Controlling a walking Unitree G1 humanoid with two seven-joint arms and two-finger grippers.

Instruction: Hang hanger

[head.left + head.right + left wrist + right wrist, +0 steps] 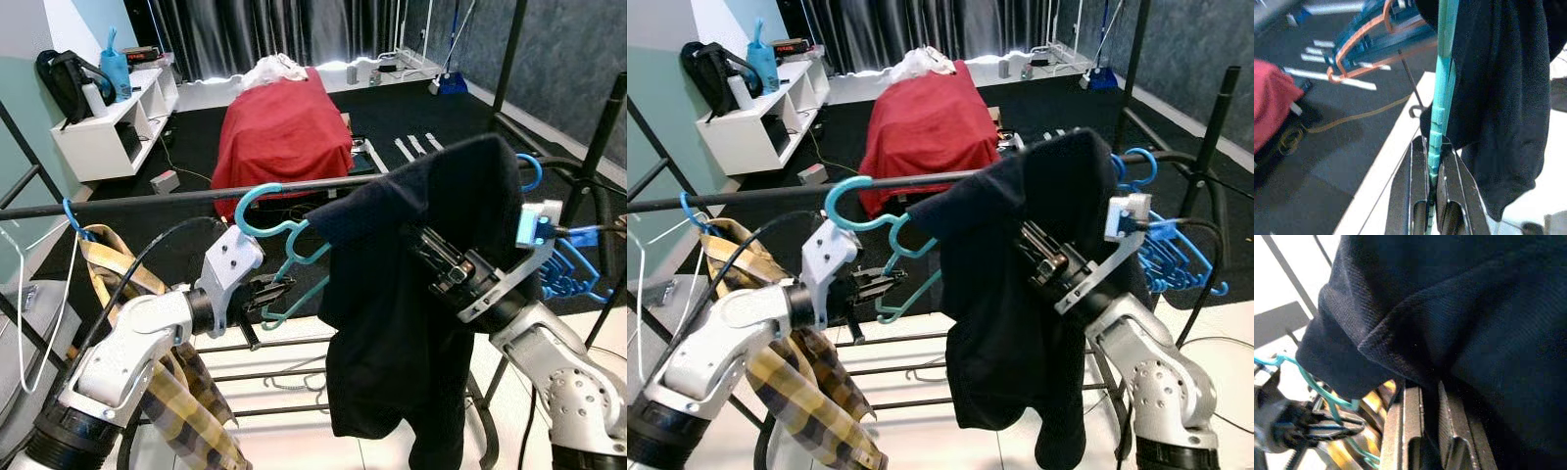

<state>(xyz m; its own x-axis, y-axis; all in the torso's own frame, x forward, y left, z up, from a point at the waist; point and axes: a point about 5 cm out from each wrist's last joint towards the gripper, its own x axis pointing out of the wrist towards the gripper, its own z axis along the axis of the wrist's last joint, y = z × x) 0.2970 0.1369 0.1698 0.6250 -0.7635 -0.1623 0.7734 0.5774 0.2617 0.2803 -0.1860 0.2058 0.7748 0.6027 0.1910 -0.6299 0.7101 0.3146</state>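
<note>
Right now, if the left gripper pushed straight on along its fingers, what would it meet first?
Probably the dark garment. The left gripper is shut on the teal hanger, which runs ahead along its line, and the garment hangs right beside that. Depth is unclear, so it might just brush the cloth's edge.

Bright light leaks beneath the far curtains (284, 29); eye views sharp, wrist views soft, blurred.

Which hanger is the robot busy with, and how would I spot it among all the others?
Find the dark rail running across the rack. Near its middle a teal hanger is held in front of it, with a black garment draped on its right side, where the right gripper is. The left gripper has its fingers shut on the frame. The other blue hangers are bunched bare at the right end.
</note>
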